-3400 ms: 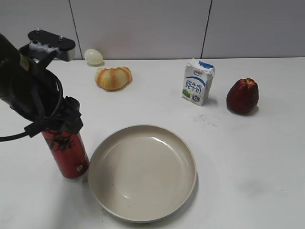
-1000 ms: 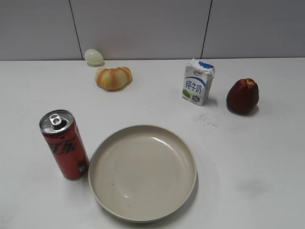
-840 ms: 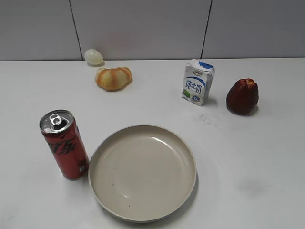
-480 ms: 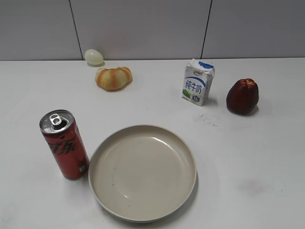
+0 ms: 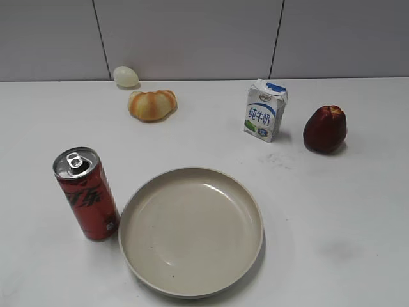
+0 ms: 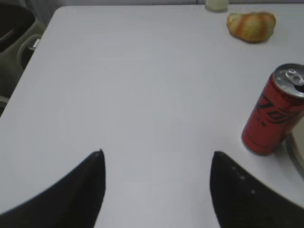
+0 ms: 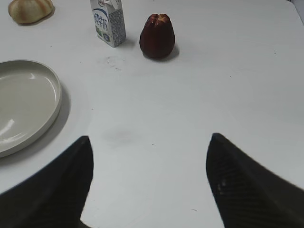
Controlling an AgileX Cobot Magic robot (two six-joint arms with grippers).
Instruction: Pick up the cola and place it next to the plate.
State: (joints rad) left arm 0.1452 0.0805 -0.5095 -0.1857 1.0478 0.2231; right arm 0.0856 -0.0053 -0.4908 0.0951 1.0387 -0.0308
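So starting at the left, the left gripper [image 6: 156, 190] is hanging above bare table [image 5: 332, 211] with its fingers spread wide and nothing between them. From its wrist view the cola [image 6: 273, 111] sits ahead and off to the right of it, well apart, so that's the arm nearer to the can if anything more needed doing. The cola [image 5: 86, 194] is standing upright, long axis vertical, pull-tab up, just beside the left rim of the plate [image 5: 192, 230], close enough that I can't tell if they're touching. Looks to me like the placing part is basically done. Further back there's an egg-ish thing [image 5: 126, 75] and a bread roll [image 5: 151, 104], then a milk carton [image 5: 265, 110] and a dark red fruit [image 5: 325, 128] over to the right. The right gripper [image 7: 149, 183] is also spread open and empty, with the plate [image 7: 28, 102] off to its left.
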